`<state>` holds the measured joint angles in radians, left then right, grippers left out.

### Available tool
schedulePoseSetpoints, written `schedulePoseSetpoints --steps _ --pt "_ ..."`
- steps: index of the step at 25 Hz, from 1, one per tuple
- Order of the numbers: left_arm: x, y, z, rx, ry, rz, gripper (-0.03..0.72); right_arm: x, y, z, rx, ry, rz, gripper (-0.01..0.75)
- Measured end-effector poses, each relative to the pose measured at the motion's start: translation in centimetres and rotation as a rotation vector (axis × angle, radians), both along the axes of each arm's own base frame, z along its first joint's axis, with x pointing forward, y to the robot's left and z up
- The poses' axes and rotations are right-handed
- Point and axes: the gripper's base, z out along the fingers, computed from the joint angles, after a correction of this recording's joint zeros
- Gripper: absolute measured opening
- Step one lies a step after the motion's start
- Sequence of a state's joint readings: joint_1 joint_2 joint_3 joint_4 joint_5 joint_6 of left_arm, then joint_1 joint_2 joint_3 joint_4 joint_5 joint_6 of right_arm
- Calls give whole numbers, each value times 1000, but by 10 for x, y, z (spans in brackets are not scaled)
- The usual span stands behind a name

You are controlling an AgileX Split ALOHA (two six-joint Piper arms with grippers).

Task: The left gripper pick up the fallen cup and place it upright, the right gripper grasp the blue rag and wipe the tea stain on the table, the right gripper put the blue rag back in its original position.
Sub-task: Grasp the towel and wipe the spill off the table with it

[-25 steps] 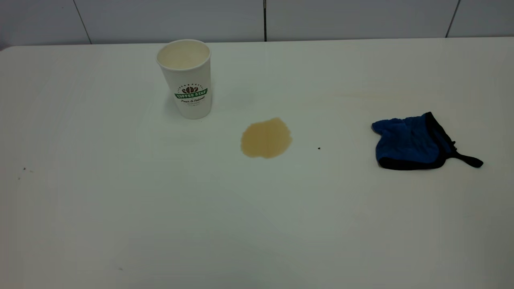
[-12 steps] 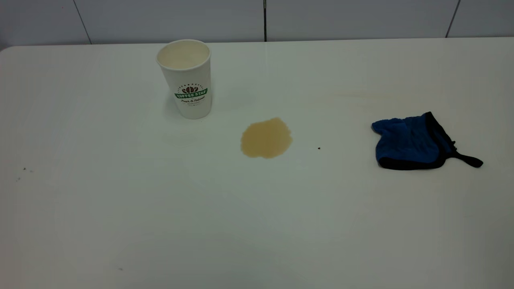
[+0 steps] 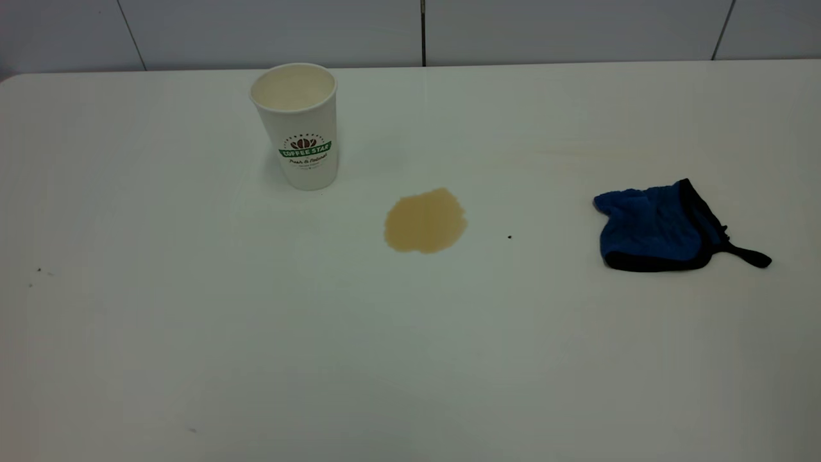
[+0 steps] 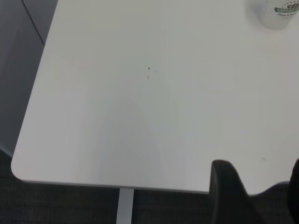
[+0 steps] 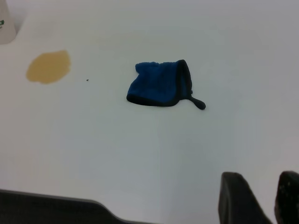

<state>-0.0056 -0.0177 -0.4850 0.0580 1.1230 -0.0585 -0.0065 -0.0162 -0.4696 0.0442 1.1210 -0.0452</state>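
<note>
Progress first, from the exterior view: the paper cup [image 3: 296,125] stands upright near the far edge of the white surface [image 3: 192,333], so the first step looks done. The tea stain [image 3: 425,220] is a whole tan puddle, unwiped, between cup and blue rag [image 3: 654,228], nearer the cup. The rag lies crumpled well off to the right-arm side, its black strap trailing outward. Neither arm nor claw shows in this view, so both sit back from the working area.

Left wrist view: the left claw [image 4: 254,193] hangs over the near edge of the surface, close to a rounded corner. Two dark fingers [image 4: 229,191] show with a clear gap between them, so it stands apart and holds nothing. The cup [image 4: 279,14] is far ahead of this claw, only its lower part in view. This arm appears finished and withdrawn.

Right wrist view: the right claw [image 5: 259,198] is also back near the surface edge, its two fingers [image 5: 238,196] separated by a narrow gap and empty. The blue rag [image 5: 160,84] lies well ahead of it, untouched, and the tea stain [image 5: 48,66] lies off to the left of the rag.

Judged from this, grasping the rag, wiping the puddle and returning the rag all remain.
</note>
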Motion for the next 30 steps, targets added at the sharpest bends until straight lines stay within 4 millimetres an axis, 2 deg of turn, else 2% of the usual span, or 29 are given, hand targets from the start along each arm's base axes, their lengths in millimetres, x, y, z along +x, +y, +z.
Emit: schedulePoseSetpoints --steps 16,18,20,22,25,27,30 --pt "0 0 0 0 0 0 348 0 -4 0 -41 -1 -33 246" --pt "0 0 0 0 0 0 348 0 -6 1 -43 -7 -55 289" --pt "0 0 0 0 0 0 348 3 -9 8 -55 9 -83 365" --pt "0 0 0 0 0 0 348 17 -12 20 -78 65 -99 481" --pt "0 0 0 0 0 0 348 52 -15 40 -127 130 -103 654" --pt "0 0 0 0 0 0 348 86 -16 49 -148 175 -96 708" --pt "0 0 0 0 0 0 348 141 -15 54 -159 245 -76 727"
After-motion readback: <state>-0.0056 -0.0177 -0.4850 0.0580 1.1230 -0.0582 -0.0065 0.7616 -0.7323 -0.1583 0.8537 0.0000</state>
